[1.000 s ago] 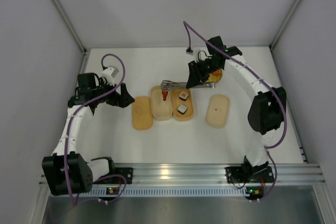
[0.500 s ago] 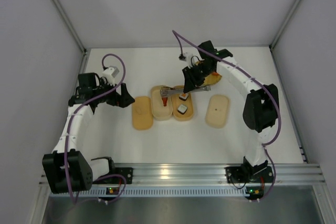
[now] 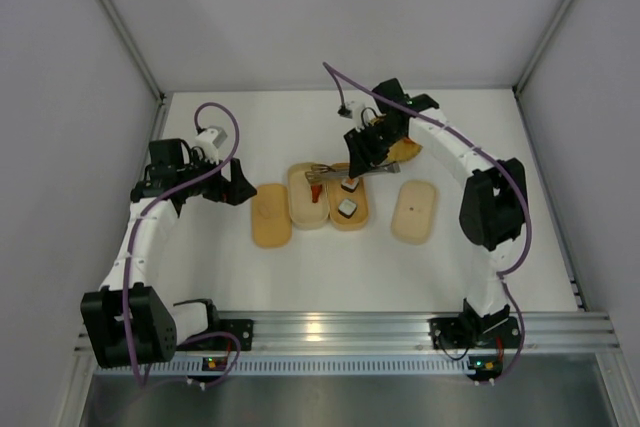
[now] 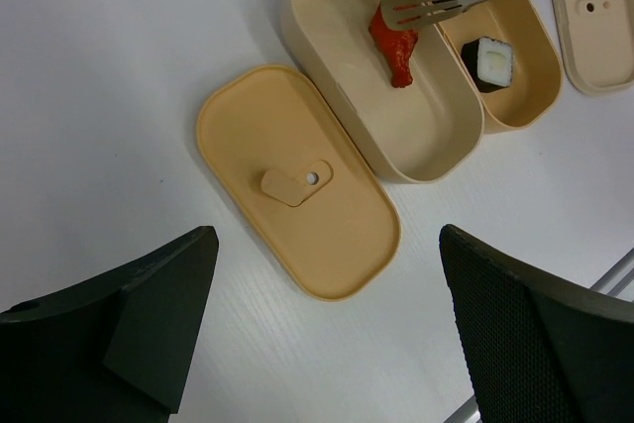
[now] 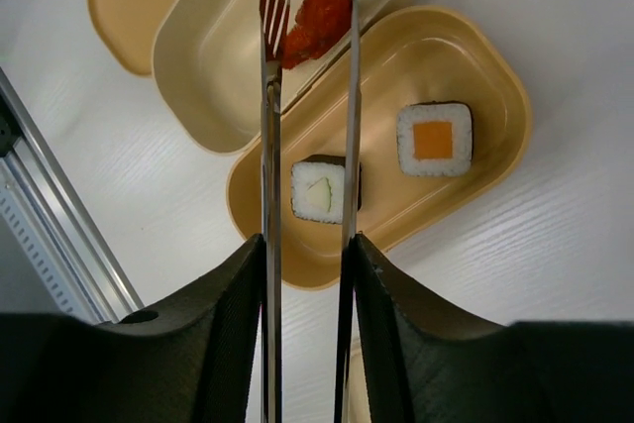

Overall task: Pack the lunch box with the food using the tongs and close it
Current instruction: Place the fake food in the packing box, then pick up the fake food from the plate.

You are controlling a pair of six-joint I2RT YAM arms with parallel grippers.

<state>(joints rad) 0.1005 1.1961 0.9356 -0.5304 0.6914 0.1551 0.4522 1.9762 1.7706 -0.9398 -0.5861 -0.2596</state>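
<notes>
- My R gripper (image 5: 307, 274) clamps the tongs (image 5: 269, 146), tips over the red piece (image 5: 315, 22) in the pale tray (image 4: 436, 136), mid-table (image 3: 330, 267).
- Sushi rolls (image 5: 434, 139) sit in the adjacent tan tray (image 5: 485, 96).
- L gripper (image 4: 337, 314) gapes wide near the left edge.

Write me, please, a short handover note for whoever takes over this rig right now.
Left end effector: open, idle beside the tabbed lid.
Right end effector: shut on the tongs, tips over the red piece in the left tray.
Done: two sushi rolls in the right tray.
Left: confirm the red piece is released, pack the food still on the plate, park tongs, fit both lids; second lid lies right of the trays.
</notes>
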